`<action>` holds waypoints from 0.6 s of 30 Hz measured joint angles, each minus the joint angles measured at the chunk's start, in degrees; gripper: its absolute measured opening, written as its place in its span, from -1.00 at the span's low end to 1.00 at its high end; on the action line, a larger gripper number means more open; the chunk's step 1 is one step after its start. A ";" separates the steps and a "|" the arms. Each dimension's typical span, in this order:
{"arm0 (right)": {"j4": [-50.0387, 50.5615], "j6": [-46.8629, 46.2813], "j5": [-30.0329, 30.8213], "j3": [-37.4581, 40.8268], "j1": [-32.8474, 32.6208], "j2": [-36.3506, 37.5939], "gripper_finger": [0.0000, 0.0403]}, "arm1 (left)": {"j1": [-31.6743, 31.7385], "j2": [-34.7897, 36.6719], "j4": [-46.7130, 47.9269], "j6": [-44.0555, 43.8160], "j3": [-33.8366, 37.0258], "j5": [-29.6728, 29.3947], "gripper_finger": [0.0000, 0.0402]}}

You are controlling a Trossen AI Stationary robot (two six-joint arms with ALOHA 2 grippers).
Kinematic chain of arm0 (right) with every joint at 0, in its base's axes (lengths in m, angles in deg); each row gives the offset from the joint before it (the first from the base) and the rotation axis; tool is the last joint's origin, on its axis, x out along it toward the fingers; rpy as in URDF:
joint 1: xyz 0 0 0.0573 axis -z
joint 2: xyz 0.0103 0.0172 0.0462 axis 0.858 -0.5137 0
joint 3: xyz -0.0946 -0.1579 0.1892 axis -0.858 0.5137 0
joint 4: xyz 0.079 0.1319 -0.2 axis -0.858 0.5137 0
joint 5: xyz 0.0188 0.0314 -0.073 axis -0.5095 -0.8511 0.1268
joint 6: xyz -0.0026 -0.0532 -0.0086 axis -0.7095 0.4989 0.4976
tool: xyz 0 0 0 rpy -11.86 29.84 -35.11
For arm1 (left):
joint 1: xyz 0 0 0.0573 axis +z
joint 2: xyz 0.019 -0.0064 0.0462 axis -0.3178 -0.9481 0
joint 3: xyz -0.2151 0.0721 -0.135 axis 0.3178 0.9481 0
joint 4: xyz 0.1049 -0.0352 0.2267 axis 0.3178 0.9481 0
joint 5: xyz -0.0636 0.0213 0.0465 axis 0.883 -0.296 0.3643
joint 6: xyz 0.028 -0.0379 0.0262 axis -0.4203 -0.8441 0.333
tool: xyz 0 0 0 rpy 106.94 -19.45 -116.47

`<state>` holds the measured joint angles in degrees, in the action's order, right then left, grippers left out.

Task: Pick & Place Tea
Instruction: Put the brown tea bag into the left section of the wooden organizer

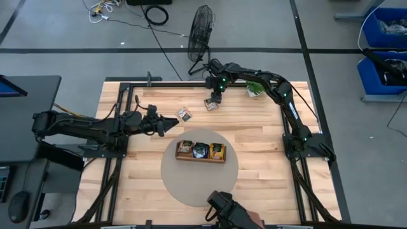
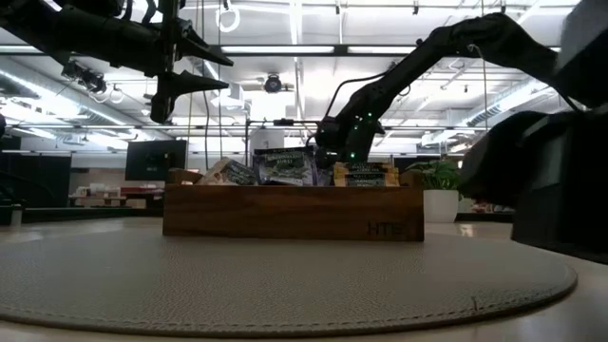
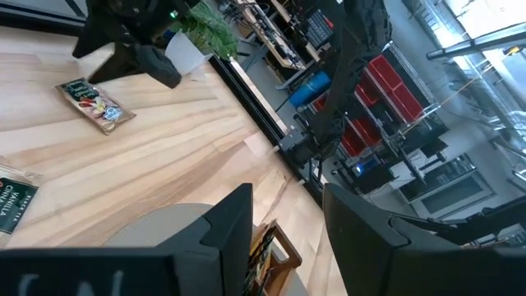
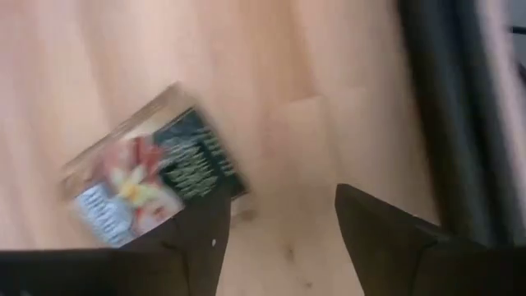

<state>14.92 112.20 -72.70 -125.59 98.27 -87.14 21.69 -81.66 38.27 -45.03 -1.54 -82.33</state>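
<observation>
Two loose tea packets lie flat on the wooden table. One (image 1: pixel 184 114) is white and dark green, just beyond my left gripper (image 1: pixel 170 125), and shows in the left wrist view (image 3: pixel 12 201). The other (image 1: pixel 212 104) (image 4: pixel 152 177) (image 3: pixel 94 103) lies near the far edge. My right gripper (image 1: pixel 216 97) (image 4: pixel 279 238) hangs open over it, pointing down, with the packet off to one side of its fingers. My left gripper (image 3: pixel 283 230) is open and raised (image 2: pixel 185 85), left of the tray. More packets stand in the wooden tray (image 1: pixel 201 159) (image 2: pixel 285 214).
The tray sits on a round grey mat (image 1: pixel 191 184) at the table's middle. A small plant in a white pot (image 1: pixel 254 89) stands at the far edge beside the right arm. A dark camera mount (image 1: pixel 229 213) is at the near edge. Bare wood lies between the arms.
</observation>
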 joint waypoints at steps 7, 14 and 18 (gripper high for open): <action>1.56 3.44 -1.30 0.00 -0.11 0.00 0.02 | 0.00 0.00 0.01 -0.02 0.00 0.00 -0.23; 1.92 3.36 -0.64 0.00 -0.81 0.00 -0.19 | 0.00 0.00 0.02 -0.03 0.00 0.00 -0.23; 3.00 3.35 -0.14 0.28 -2.16 0.00 -0.39 | 0.00 0.00 0.02 -0.04 0.00 0.45 -0.23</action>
<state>17.91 115.56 -72.84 -125.30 96.11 -87.14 21.69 -81.66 38.29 -45.07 -1.54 -81.87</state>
